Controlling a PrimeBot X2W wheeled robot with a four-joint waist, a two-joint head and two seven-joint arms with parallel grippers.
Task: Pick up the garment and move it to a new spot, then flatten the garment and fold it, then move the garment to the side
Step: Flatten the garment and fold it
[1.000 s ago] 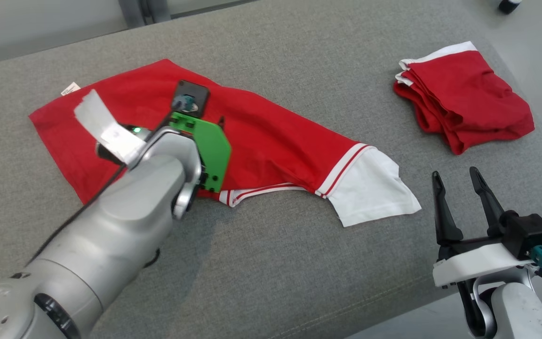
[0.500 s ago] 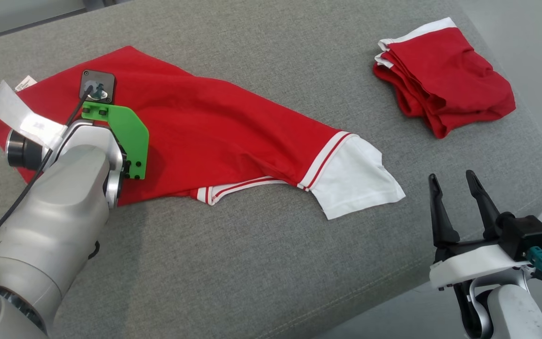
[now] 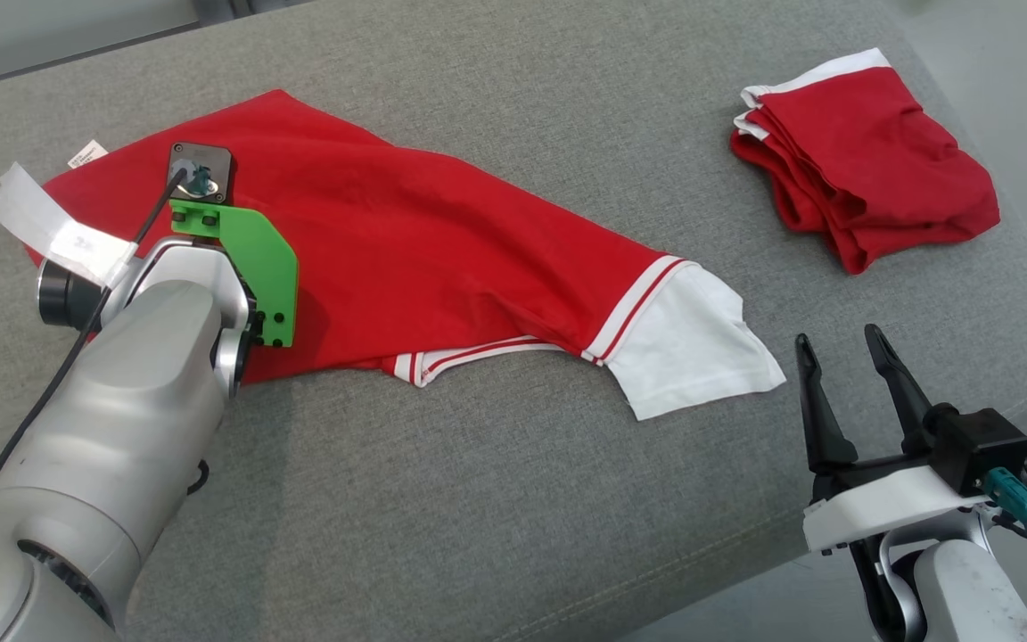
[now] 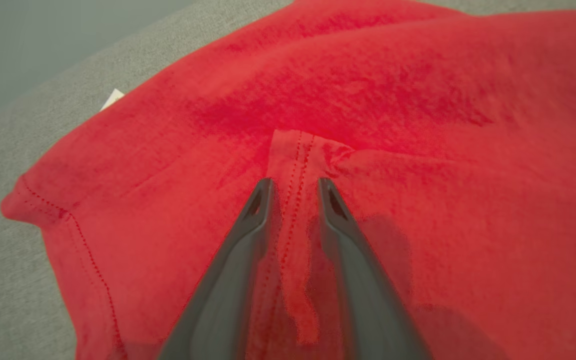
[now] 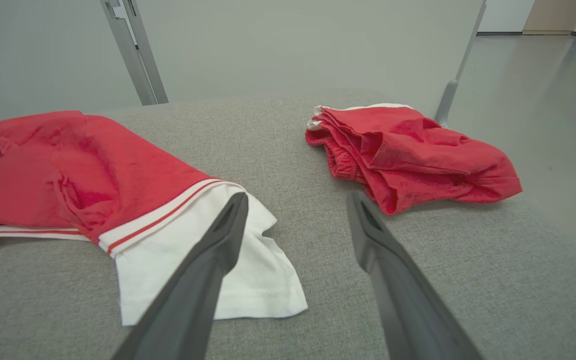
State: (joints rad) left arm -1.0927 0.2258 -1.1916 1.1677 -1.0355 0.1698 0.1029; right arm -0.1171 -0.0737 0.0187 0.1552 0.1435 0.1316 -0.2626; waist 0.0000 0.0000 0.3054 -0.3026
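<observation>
Grey woven upholstery, a broad cushioned bench [image 3: 496, 499], carries everything, with a pale wall and smooth grey floor [image 5: 543, 75] behind it and a slanted metal frame leg [image 5: 133, 50] standing past its far edge. Spread across the left and middle of the bench lies the red short-sleeved shirt [image 3: 442, 250], rumpled rather than flat, its white sleeve end [image 3: 692, 343] with red-and-white striped trim pointing toward the bench's near right. A small white label [image 3: 87, 153] pokes out at the shirt's far left corner. Well apart from it, at the far right of the bench, sits a loosely folded red garment with white edging [image 3: 870, 205]. The silver left arm reaches over the shirt's left part and hides much of it, a bright green flat plate [image 3: 255, 267] bolted at its wrist and a strip of white tape [image 3: 50, 227] wrapped round its cable. The left gripper [image 4: 294, 186] presses down on the red cloth, its dark fingers drawn narrow on either side of a raised, stitched hem ridge; whether they actually pinch it I cannot tell. The right gripper [image 3: 838, 337] hangs at the bench's near right edge, just beside the white sleeve, its fingers [image 5: 218, 250] spread wide and holding nothing.
</observation>
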